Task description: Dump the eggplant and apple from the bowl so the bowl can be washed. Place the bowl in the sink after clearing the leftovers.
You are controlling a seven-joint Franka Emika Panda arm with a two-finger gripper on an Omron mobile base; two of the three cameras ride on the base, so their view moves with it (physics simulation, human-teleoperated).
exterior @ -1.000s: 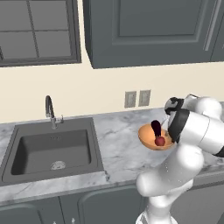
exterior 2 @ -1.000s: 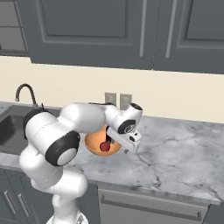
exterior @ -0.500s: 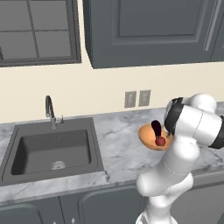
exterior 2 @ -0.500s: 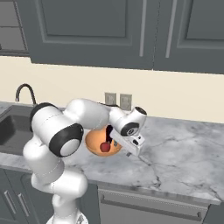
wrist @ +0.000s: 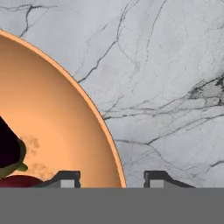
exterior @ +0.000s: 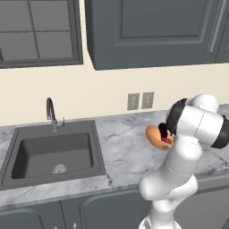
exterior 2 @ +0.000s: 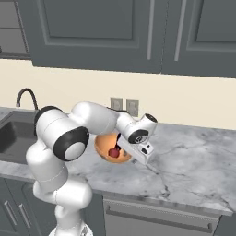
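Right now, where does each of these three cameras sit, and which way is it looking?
Left base view: behind the arm to its left, facing the sink, counter and bowl; the white arm rises at lower right.
Right base view: behind to the right, facing the same bowl and apple; the arm rises at lower left.
Hand view: on the hand, looking down at the bowl's rim, fingertips either side.
All three share the bowl.

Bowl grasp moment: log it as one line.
end effector: open, fingertips straddling bowl rim | eggplant, apple: in bowl | bowl: on counter | sink: no bowl
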